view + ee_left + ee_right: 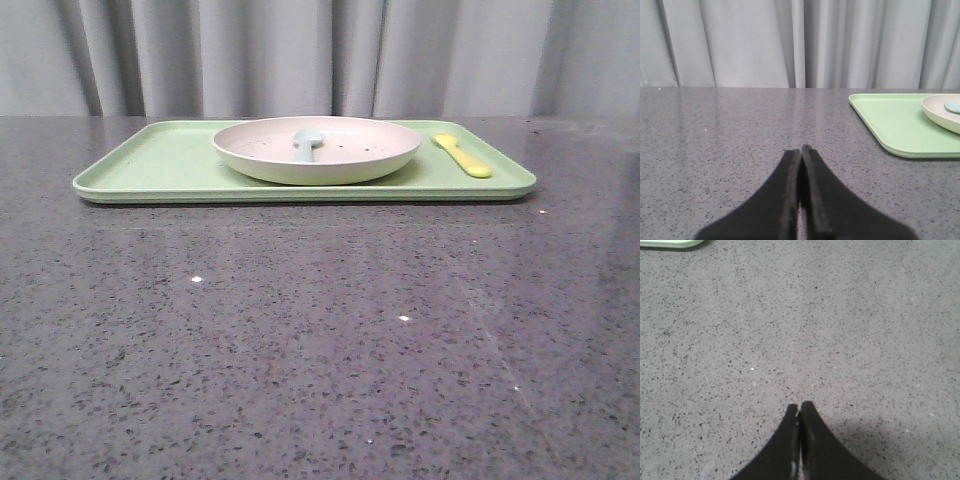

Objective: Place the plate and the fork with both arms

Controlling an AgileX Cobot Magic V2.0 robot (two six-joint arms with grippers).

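Resting on a pale green tray at the far edge of the tabletop, 1 plate sits near the tray's middle: round, shallow, cream-white with fine speckles, smooth matte finish, raised rim. Inside it lies 1 small pale blue utensil, blunt-ended; whether fork or spoon cannot be told. Just beside the plate, toward the tray's right end and apart from the rim, lies 1 yellow utensil, short and chunky, its long axis running from the tray's far edge slantwise toward its near right corner; its tines, if any, are too small to make out.

Tray: rectangular, rounded corners, low lip, long axis across the tabletop.

Tabletop: dark grey speckled stone, polished, reflective. Grey pleated curtain behind.

Left hand: 2 black tapered fingers pressed together, holding nothing, low over bare tabletop; the tray's left end and plate lie ahead and off to its right side. Right hand: fingers likewise pressed together, empty, above bare stone; 1 tray corner shows well ahead.

Judgement: plate and utensils already lie set on the tray, which fits either a finished placing or a layout awaiting pickup. By position, the yellow utensil lies on the right arm's side.
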